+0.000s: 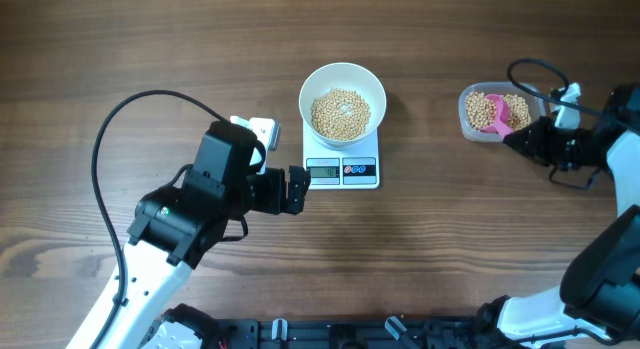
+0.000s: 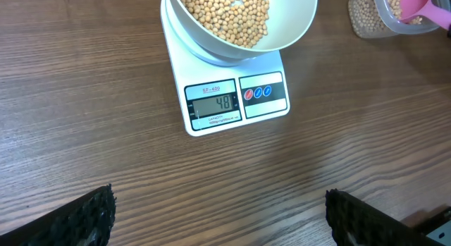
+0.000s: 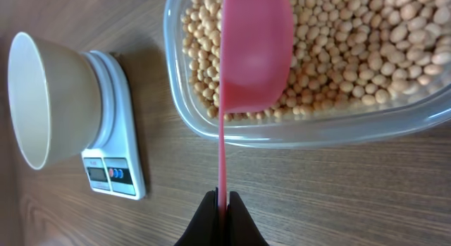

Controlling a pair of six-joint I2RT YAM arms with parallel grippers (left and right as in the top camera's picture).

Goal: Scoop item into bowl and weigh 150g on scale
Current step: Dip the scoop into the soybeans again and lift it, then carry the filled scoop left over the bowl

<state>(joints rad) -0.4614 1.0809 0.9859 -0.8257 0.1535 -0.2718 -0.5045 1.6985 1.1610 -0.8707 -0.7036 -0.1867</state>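
Right gripper point(image 3: 222, 207) pinching scoop point(image 3: 255, 56) across tub point(image 3: 317, 131) rim, scale point(image 3: 123, 133) well apart

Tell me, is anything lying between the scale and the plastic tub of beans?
Nothing. In the overhead view, the stretch between the scale and the tub is just bare wooden table.

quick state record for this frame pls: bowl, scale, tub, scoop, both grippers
bowl: white, sitting on the scale, partly filled with beans
display: appears to read 48, short of target
tub: clear, right of the scale, holds more beans
scoop: pink, head in the tub; load unclear
right gripper: shut on scoop handle
left gripper: open, empty, near the scale's display edge
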